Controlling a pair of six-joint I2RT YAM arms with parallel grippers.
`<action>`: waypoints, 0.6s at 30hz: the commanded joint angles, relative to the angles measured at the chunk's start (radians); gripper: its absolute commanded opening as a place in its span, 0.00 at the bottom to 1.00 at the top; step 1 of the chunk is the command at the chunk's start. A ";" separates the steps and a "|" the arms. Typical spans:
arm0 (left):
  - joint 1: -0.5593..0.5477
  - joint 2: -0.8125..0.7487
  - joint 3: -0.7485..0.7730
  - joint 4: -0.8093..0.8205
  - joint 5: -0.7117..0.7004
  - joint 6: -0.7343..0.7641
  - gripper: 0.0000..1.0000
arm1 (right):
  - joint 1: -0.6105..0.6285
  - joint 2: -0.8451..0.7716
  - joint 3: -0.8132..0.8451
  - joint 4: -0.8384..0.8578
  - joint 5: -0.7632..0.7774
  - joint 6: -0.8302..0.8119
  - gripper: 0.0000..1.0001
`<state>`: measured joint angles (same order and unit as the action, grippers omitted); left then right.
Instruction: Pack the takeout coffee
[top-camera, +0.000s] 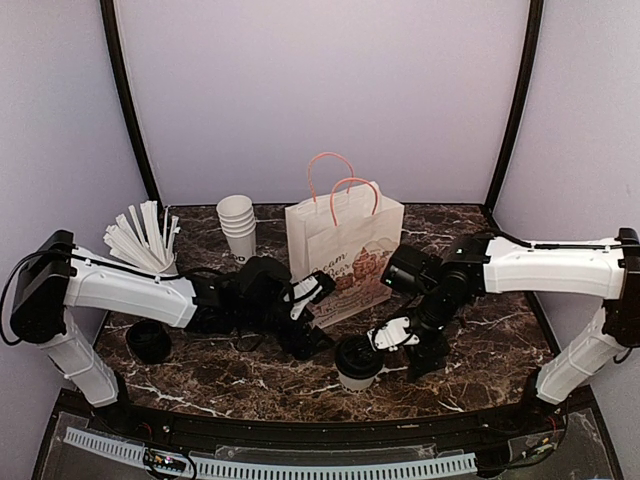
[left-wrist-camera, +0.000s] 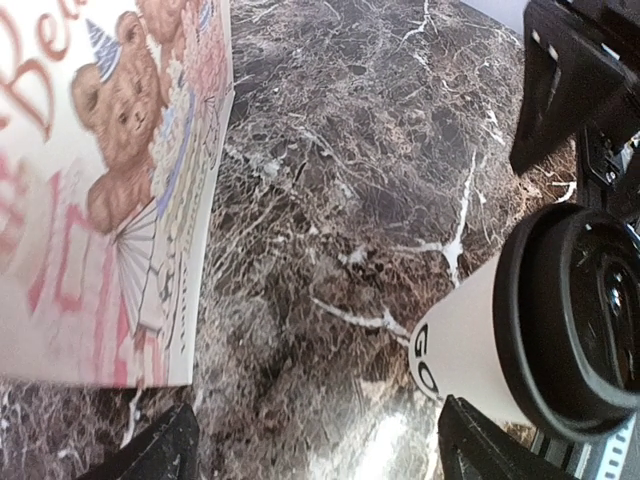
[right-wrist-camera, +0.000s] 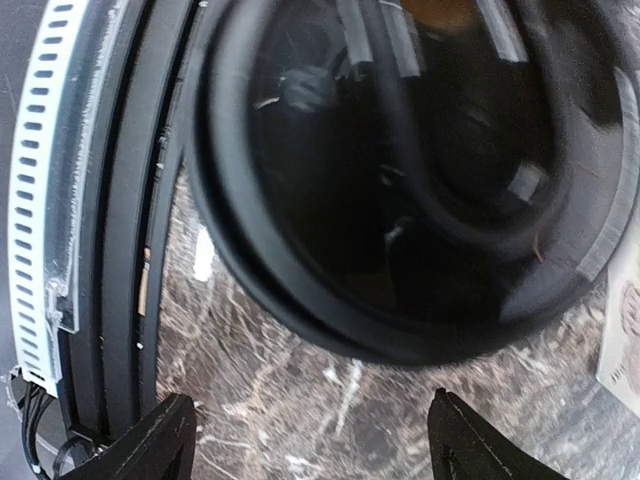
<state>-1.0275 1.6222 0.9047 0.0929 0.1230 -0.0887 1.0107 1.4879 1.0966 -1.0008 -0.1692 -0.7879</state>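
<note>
Likely light and crushable, the takeout coffee, upright on the counter near the bag, is best gripped gently below its lid, the left end effector and right end effector both being spread apart.

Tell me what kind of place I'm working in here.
Probably a staged café takeout counter: marble-pattern tabletop, a stack of white paper cups, paper-wrapped straws, and a lidded coffee cup near a teddy-bear paper bag.

Bag near behind cup, seemingly.
</note>
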 joint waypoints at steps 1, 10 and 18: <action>0.001 -0.119 -0.047 -0.055 -0.013 0.002 0.86 | -0.032 -0.038 0.073 -0.021 0.031 -0.021 0.81; 0.003 -0.260 -0.051 -0.165 -0.146 -0.016 0.88 | -0.029 0.041 0.302 -0.037 -0.063 -0.054 0.83; 0.004 -0.294 -0.044 -0.199 -0.201 -0.045 0.88 | 0.042 0.124 0.354 -0.038 -0.078 -0.066 0.87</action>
<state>-1.0275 1.3777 0.8524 -0.0731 -0.0311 -0.1127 1.0225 1.5692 1.4292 -1.0195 -0.2195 -0.8379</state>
